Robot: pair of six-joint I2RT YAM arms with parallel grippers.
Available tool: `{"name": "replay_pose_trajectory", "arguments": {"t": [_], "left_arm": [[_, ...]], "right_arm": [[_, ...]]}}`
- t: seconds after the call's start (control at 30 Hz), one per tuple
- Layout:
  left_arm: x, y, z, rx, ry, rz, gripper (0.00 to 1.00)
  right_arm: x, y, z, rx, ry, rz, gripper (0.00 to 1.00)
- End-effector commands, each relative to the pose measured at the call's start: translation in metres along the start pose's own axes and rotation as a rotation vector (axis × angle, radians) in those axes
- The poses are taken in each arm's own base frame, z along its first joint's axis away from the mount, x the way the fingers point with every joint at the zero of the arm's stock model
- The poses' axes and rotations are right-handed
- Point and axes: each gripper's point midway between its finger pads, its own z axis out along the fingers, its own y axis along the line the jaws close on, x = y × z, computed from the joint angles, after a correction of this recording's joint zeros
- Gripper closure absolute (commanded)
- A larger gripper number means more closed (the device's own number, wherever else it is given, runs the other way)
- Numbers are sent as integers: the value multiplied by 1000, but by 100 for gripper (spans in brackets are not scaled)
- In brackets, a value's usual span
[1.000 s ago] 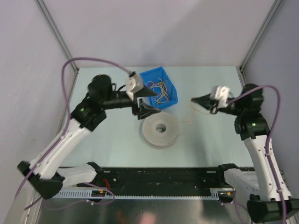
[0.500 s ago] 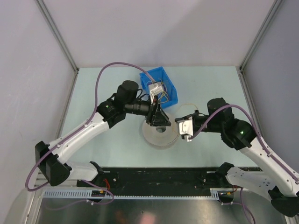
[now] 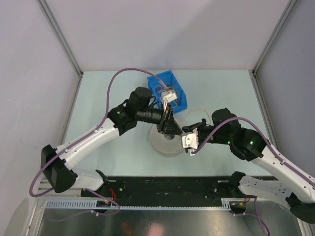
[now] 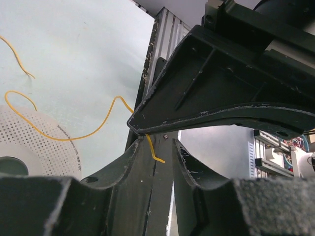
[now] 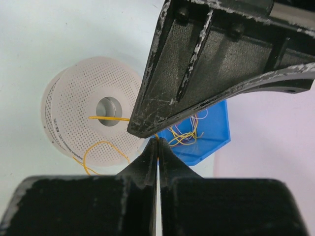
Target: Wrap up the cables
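Note:
A yellow cable lies in a loop over the white perforated spool. My left gripper is closing on it, and its short bent end sticks out past the jaws. In the top view the left gripper hangs over the spool's far side. My right gripper is shut on a thin yellow strand at the spool's right edge, as the top view also shows. The strand's end passes above the spool's hub. Yellow, orange and purple cables lie tangled in the blue bin.
The spool lies flat on the pale table. The blue bin stands just behind it. A black rail runs along the near edge. The metal frame posts and grey walls close in the sides.
Both arms have swung in to the spool. The left gripper has moved from the bin's edge to above the spool. The right gripper has come in from the far right to the spool's right edge.

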Motion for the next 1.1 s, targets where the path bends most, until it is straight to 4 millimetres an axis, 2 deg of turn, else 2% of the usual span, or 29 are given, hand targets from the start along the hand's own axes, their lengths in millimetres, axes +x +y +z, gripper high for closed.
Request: {"name": "replay_pose_trajectory", "arguments": {"t": [0.0,0.1,0.13,0.23,0.3,0.4,0.5,0.67,0.73,1.07], "left_arm": [[0,-1,6,6,-5,-4,66],[1,1,8,-1,-4,-6,67],[0,1,8,-3,-6,-2,71],[-5,-1,7,5,-14,20,94],[-8,-5,4,15,-25,46,98],[-15,-11,-7,31,-53,107,100],[-22,-14,-19,37,-88,164,100],[-29,-25,-26,84,-133,253,100],[-34,-27,-28,85,-154,290,100],[-58,-25,-38,8,-258,384,100]], "right_arm": [[-5,-9,0,41,-6,-34,100],[-8,-8,1,36,-13,-45,100],[-9,-8,0,34,-16,-49,100],[-9,-6,-1,32,-15,-44,97],[-5,-7,-2,45,7,-6,83],[11,-10,-8,68,39,107,61],[24,-17,-19,87,-7,259,51],[33,-28,-29,89,-127,490,46],[27,-29,-28,73,-173,549,43],[-2,-32,-30,23,-309,648,46]]}}
